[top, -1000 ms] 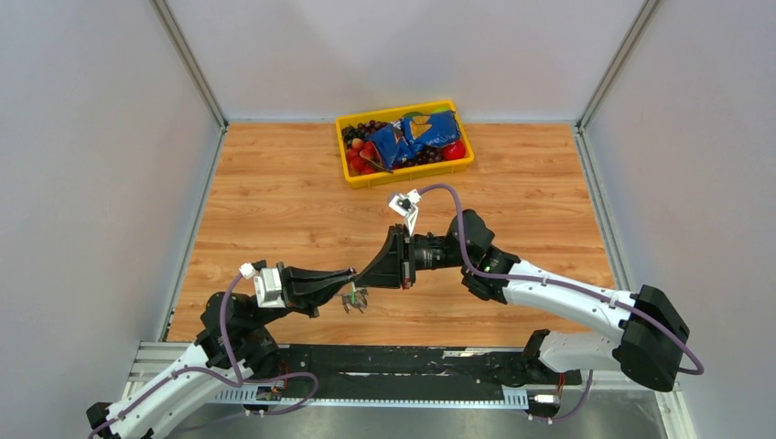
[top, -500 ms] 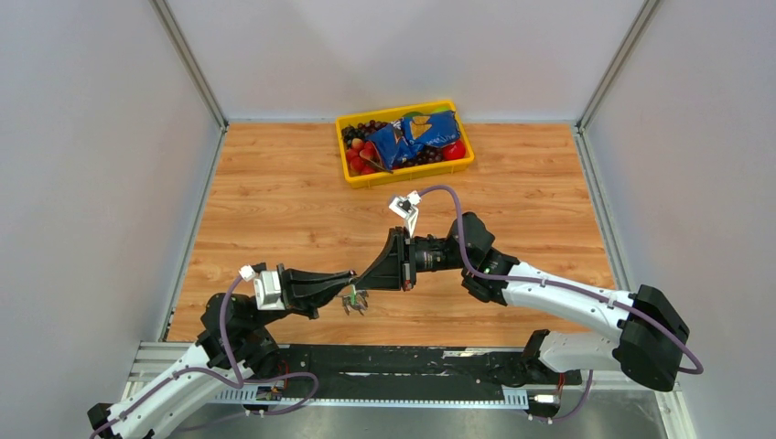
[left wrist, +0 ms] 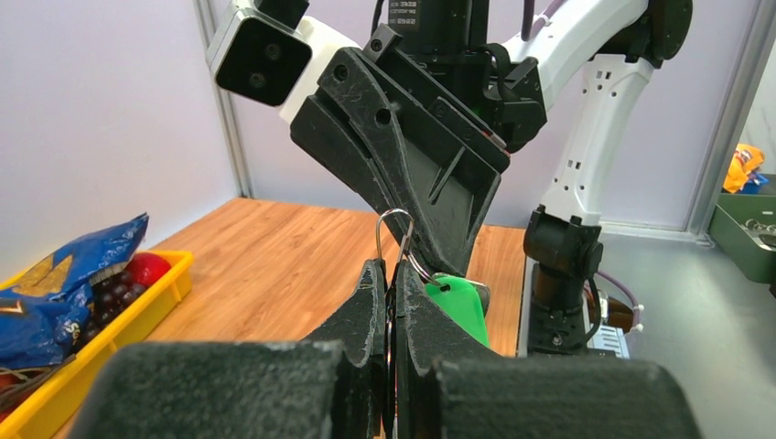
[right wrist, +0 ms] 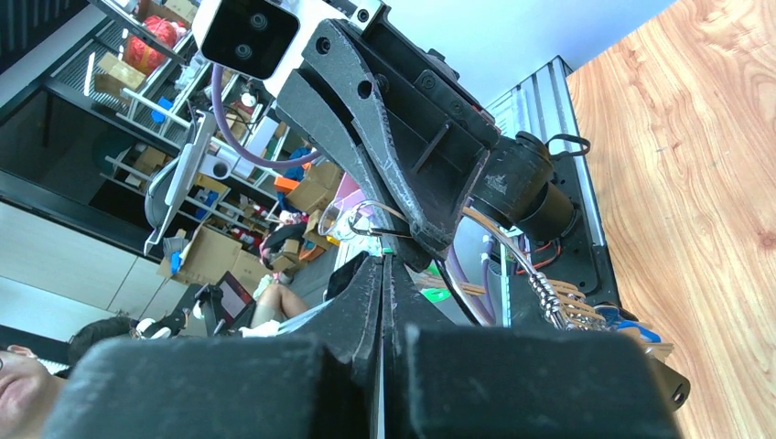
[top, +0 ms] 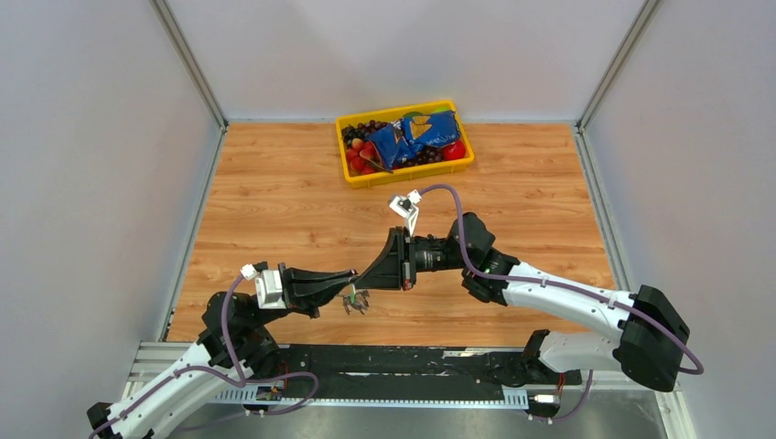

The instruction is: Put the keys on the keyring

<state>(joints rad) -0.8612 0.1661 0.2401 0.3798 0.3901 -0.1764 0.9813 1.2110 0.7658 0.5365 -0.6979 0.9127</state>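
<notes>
Left wrist view is showing the left gripper [left wrist: 392,271] pinching the keyring [left wrist: 394,211] upright above the table [left wrist: 274,261] while the right gripper [right wrist: 382,265], jaws pressed together, is seemingly feeding the green-tagged key [left wrist: 455,309] onto it, threading looking unfinished.

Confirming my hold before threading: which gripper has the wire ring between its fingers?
The left gripper: the ring sticks up from between its shut fingers; the right gripper is shut beside the green tag.
</notes>
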